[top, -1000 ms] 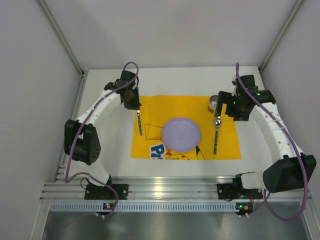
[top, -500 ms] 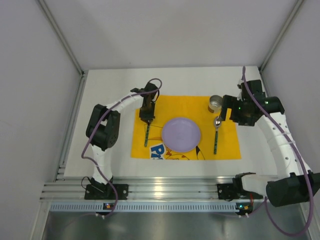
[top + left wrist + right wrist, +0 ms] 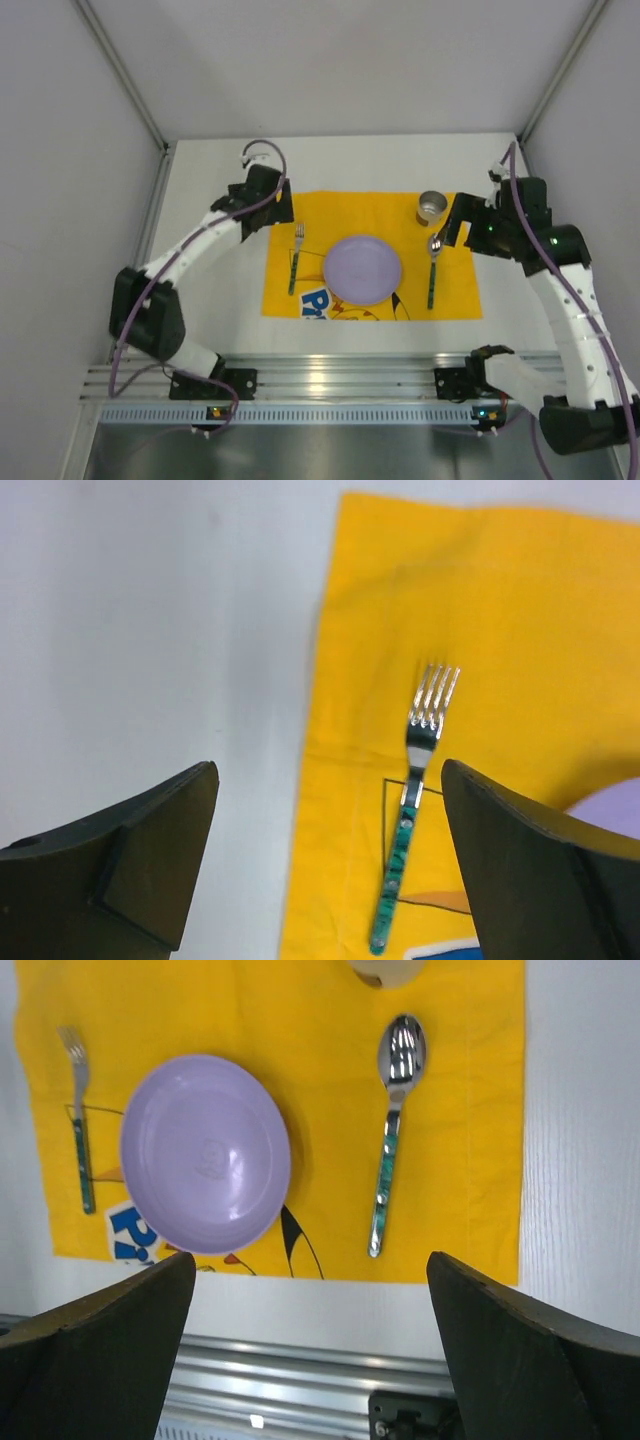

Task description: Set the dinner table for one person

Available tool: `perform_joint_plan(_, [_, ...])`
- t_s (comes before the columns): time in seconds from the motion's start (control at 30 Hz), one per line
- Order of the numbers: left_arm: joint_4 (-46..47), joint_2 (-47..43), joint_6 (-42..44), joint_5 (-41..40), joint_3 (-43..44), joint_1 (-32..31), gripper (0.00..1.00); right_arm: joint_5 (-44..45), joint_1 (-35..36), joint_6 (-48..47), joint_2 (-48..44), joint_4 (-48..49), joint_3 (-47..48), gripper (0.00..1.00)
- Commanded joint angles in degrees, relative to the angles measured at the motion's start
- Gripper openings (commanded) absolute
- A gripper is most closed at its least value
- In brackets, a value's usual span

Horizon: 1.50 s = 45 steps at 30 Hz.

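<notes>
**A:** So, where is the dinner table in all this?

**B:** It spreads white under everything, from the near rail to the far wall. A yellow cloth lies flat on its middle.

**A:** And on the cloth?

**B:** A purple plate sits at the centre. Just left of it lies a fork, tines pointing far. Just right of it lies a spoon, bowl far. A metal cup stands at the far right corner, beyond the spoon.

**A:** The arms?

**B:** The left gripper is above the cloth's far left edge, fingers spread wide with nothing between them. The right gripper is up over the cloth's right side, likewise released and empty.
</notes>
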Motion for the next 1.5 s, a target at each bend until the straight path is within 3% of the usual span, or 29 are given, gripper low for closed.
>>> perform_joint_plan(0.0, [25.59,-19.05,7.05,-11.73,-18.03,1.57,0.98,-0.5,0.63,1.96,-9.7,8.75,-1.4,1.0])
perform_joint_plan(0.03, [41.35,-22.7,10.57,-9.82,-31.14,1.57,0.98,0.46,0.63,2.57,-11.83,11.89,-4.29,1.0])
perform_joint_plan(0.1, [56.47,-31.91,18.67,-10.23,-43.08,1.74,0.97,3.18,0.63,3.81,-18.05,14.9,-7.55,1.0])
perform_joint_plan(0.13, [61.67,-34.05,20.34,-11.98,-51.84,1.83,0.98,3.89,0.72,3.9,-20.0,16.13,-10.61,1.0])
perform_joint_plan(0.17, [68.16,-35.47,22.18,-12.87,-54.98,2.01,0.99,4.16,0.63,4.6,-21.94,18.15,-11.95,1.0])
perform_joint_plan(0.23, [69.98,-35.31,22.82,-14.19,-59.29,3.32,0.99,7.59,0.63,6.27,-27.04,20.35,-16.33,1.0])
perform_joint_plan(0.37, [76.29,-27.16,23.7,-12.8,-63.26,7.01,0.99,6.89,0.72,5.22,-33.02,28.78,-21.98,1.0])
perform_joint_plan(0.43, [76.06,-22.16,21.78,-10.08,-59.0,11.31,0.99,6.36,0.72,4.61,-32.95,29.5,-22.68,1.0])
perform_joint_plan(0.47, [77.53,-20.12,22.29,-4.76,-58.27,13.59,0.99,4.97,0.72,3.38,-31.72,29.5,-22.6,1.0])
perform_joint_plan(0.67, [84.91,-7.73,24.14,4.75,-51.58,19.39,0.98,0.38,1.24,1.43,-27.76,30.56,-23.83,0.99])
perform_joint_plan(0.8, [104.4,-3.06,20.19,8.92,-58.86,24.32,0.99,0.64,1.16,2.05,-26.36,31.79,-24.97,1.0])
perform_joint_plan(1.0, [98.36,-4.01,22.03,13.76,-56.41,24.42,0.98,6.62,1.24,3.02,-23.98,33.1,-28.74,1.0])
perform_joint_plan(1.27, [98.55,-3.93,21.94,13.93,-56.85,24.33,0.98,15.4,1.07,-12.27,-25.29,52.15,-47.1,1.0])
perform_joint_plan(1.4, [98.55,-3.93,21.94,13.84,-56.85,24.42,0.99,19.54,1.07,-13.93,-21.44,57.16,-47.12,1.0])
perform_joint_plan(1.47, [98.55,-3.84,21.94,13.84,-56.85,24.33,0.99,19.02,1.07,-22.26,-18.55,62.87,-49.22,1.0])
